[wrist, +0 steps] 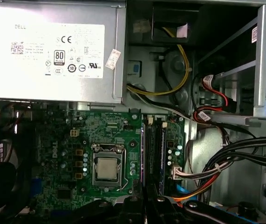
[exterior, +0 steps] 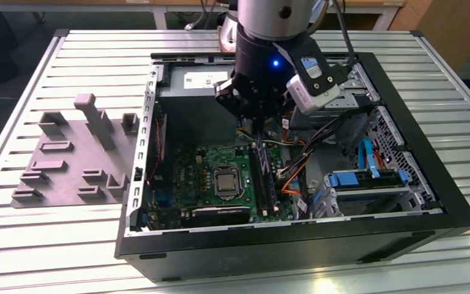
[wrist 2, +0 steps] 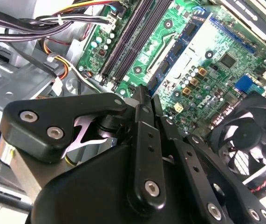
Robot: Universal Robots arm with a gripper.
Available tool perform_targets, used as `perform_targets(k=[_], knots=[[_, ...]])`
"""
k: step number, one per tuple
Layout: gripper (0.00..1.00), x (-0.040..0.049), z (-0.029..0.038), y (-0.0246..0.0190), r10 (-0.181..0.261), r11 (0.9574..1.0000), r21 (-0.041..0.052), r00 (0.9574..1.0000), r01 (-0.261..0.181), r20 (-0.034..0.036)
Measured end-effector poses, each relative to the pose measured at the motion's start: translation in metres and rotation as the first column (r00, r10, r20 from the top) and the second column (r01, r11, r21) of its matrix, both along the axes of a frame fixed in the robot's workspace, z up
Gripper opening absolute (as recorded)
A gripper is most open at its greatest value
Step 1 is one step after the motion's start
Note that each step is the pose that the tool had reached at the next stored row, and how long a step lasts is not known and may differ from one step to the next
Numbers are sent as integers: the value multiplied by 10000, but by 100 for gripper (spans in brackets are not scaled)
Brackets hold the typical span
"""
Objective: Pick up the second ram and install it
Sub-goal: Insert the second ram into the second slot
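Note:
My gripper [exterior: 254, 136] hangs inside the open computer case, raised above the middle of the black socket rails [exterior: 269, 184] on the green motherboard [exterior: 210, 165]. In both wrist views the fingers [wrist 2: 142, 135] stand pressed close together, and the gripper [wrist: 146, 204] is shut. The second ram [wrist: 144, 156] shows edge-on as a thin strip. It runs out from between the fingertips and lines up with the socket rails [wrist 2: 133, 42] below. Only a small part of the stick is hidden by the fingers.
Another stick with black chips [wrist: 162, 154] stands seated in an outer rail. Beside the rails are the processor socket [wrist: 107, 169] and loose cable bundles [wrist: 226, 163]. The power supply [wrist: 53, 51] is beyond them. A fan [wrist 2: 244, 135] sits at the board's edge. The mauve-grey fixture [exterior: 71, 156] lies outside the case.

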State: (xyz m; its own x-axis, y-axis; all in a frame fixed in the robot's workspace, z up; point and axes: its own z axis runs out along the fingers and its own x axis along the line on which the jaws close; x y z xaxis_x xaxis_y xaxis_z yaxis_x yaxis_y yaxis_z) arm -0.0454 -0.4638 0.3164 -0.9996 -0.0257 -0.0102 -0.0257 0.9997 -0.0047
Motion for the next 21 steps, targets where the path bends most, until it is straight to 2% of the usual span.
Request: perform_targets(k=[4, 8, 10, 11, 12, 17, 21], knots=[[14, 27, -71, 0, -2, 10000, 2, 10000, 2, 0], [14, 29, -75, 0, -3, 10000, 1, 10000, 3, -21], [14, 48, -76, -1, -3, 10000, 4, 9998, 3, -189], [14, 59, -77, -3, -3, 10000, 7, 9997, 3, -244], [14, 67, -82, -4, -2, 10000, 10, 9996, 2, -266], [14, 72, -169, -48, -2, 10000, 17, 9996, 2, -274], [14, 74, -242, -58, -4, 10000, 15, 9996, 5, -275]])
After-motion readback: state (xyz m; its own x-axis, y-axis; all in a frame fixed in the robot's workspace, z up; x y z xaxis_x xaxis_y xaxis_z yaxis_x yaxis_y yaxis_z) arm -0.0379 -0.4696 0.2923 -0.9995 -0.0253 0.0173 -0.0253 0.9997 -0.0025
